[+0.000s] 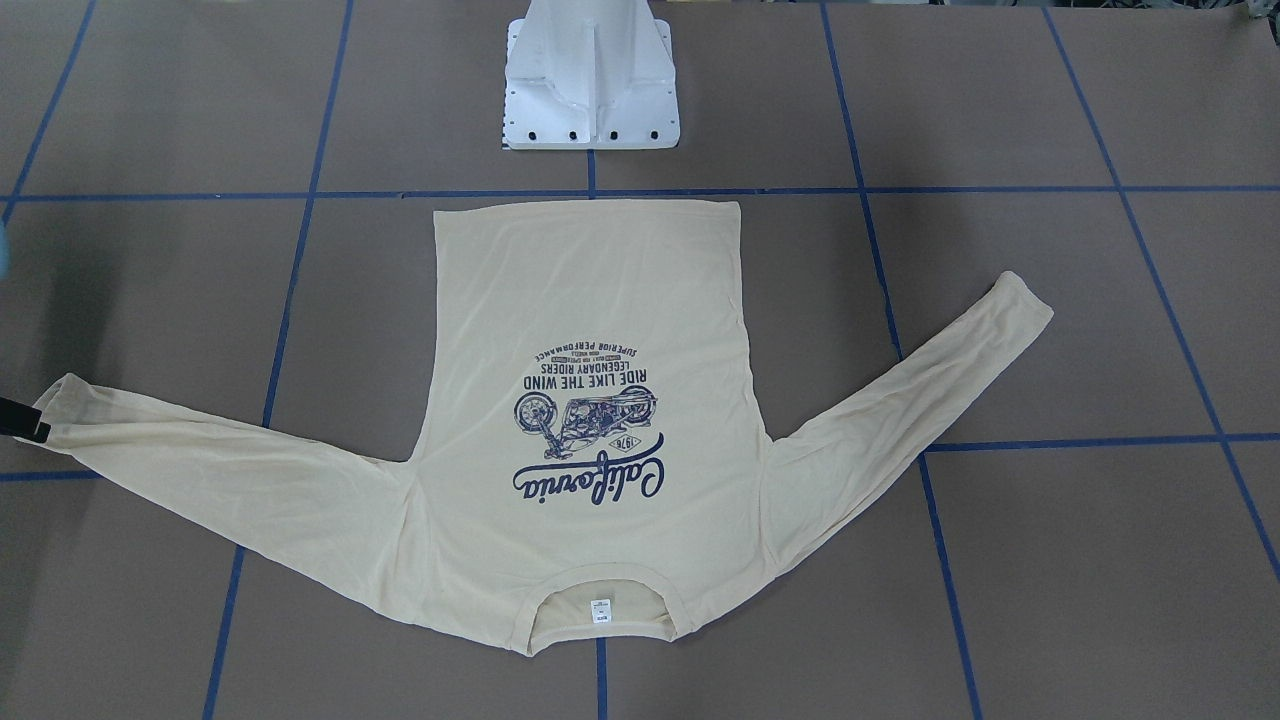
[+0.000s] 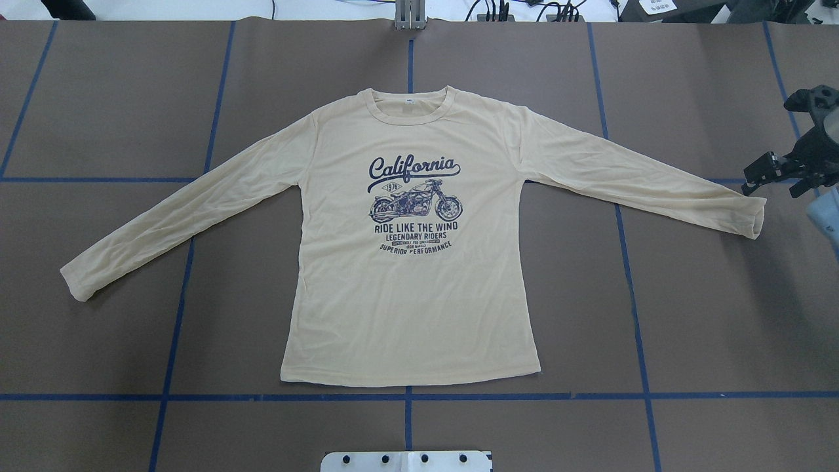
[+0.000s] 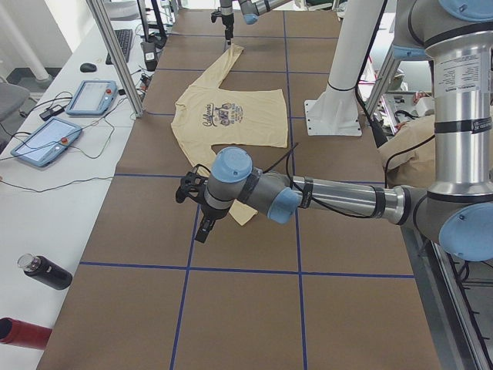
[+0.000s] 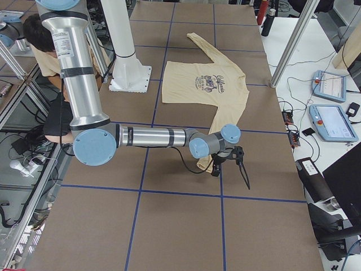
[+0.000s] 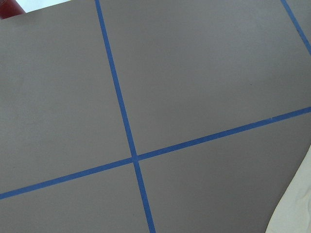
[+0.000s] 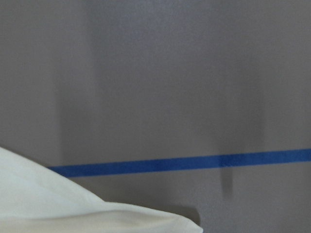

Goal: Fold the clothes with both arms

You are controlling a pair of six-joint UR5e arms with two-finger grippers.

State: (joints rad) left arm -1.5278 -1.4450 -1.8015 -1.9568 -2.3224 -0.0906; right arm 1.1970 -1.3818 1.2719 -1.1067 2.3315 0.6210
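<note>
The cream long-sleeved T-shirt (image 2: 406, 295) lies flat and print-up on the table (image 2: 688, 314), sleeves spread, neck away from the robot base. It also shows in the front view (image 1: 590, 300). My right gripper (image 2: 773, 185) hovers open just beyond the cuff of the sleeve on the robot's right (image 2: 752, 219); one finger (image 1: 22, 420) touches that cuff's edge. In the right side view the right gripper (image 4: 232, 171) holds nothing. My left gripper (image 3: 196, 212) hangs near the other cuff (image 2: 75, 285), outside the overhead view; I cannot tell if it is open. A strip of cloth edges each wrist view (image 5: 296, 208) (image 6: 73, 208).
The white pedestal base (image 1: 590, 90) stands by the shirt's hem. Blue tape lines (image 2: 406, 396) grid the brown table. A side bench carries tablets (image 3: 92, 96) and a dark bottle (image 3: 46, 271).
</note>
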